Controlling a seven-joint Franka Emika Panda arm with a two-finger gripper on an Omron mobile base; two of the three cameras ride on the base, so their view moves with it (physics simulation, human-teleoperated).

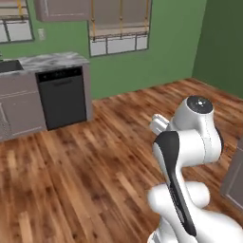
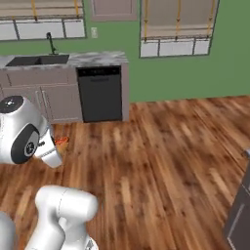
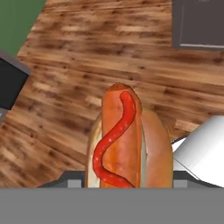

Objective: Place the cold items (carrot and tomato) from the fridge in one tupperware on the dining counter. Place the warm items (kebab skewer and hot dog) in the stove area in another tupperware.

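A hot dog (image 3: pixel 124 140) in a bun, striped with a wavy line of red sauce, is seen held lengthwise in the tool (image 3: pixel 127 177), whose jaws are closed partway around the bun's sides at its near end. It is carried clear above the wooden floor (image 3: pixel 87 57), which lies well below and ahead of the tool, probably so that it can be taken across the room to a container. A dark dishwasher (image 1: pixel 61 97) is set under a marble-topped bench (image 1: pixel 52 60) far ahead, beside a green wall (image 1: pixel 161 52), with no container near the tool.
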